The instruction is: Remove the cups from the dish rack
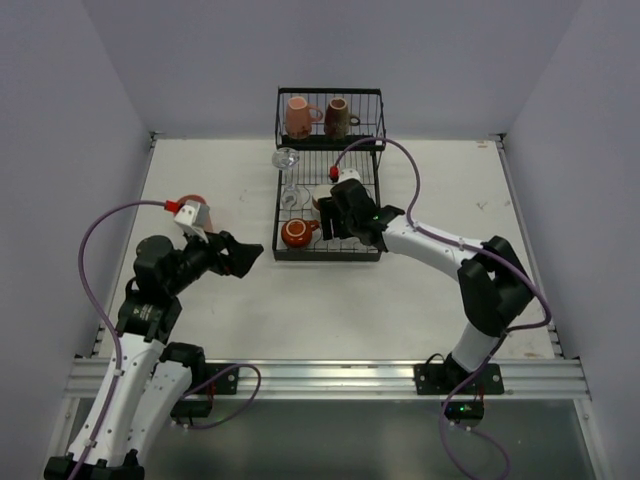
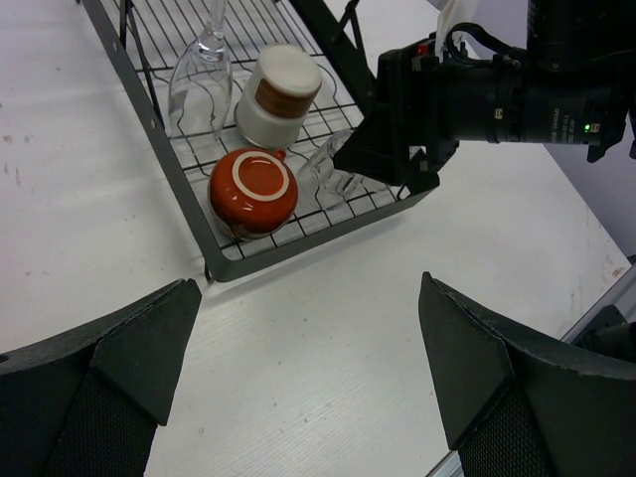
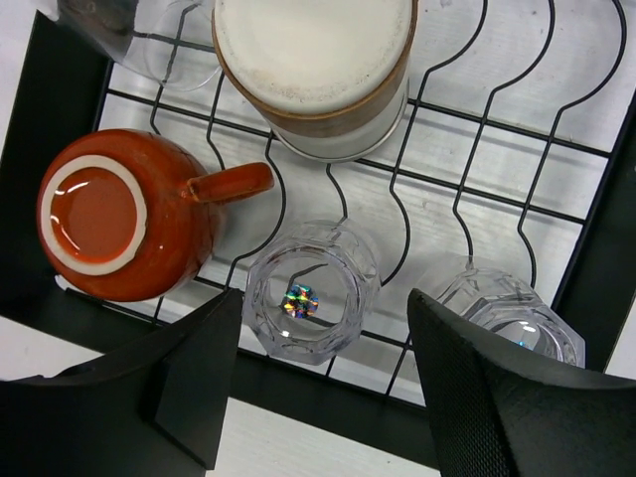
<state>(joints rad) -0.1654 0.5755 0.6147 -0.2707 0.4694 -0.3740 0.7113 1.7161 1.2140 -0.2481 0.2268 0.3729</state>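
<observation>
The black wire dish rack (image 1: pixel 329 254) stands at the table's back centre. On its raised tier are a pink mug (image 1: pixel 298 116) and a dark brown mug (image 1: pixel 337 117). On the flat tier an orange-red handled cup (image 3: pixel 117 214) lies upside down next to a white-and-brown cup (image 3: pixel 318 70), two small clear glasses (image 3: pixel 311 303) (image 3: pixel 512 318) and a stemmed glass (image 1: pixel 287 160). My right gripper (image 3: pixel 324 328) is open above the front of the flat tier, with its fingers on either side of the nearer small glass. My left gripper (image 2: pixel 310 298) is open and empty over bare table left of the rack's front corner.
A salmon-red thing (image 1: pixel 193 198), perhaps the tumbler, sits on the table at the left, partly hidden behind my left wrist. Purple cables loop from both arms. White walls close the table at the back and sides.
</observation>
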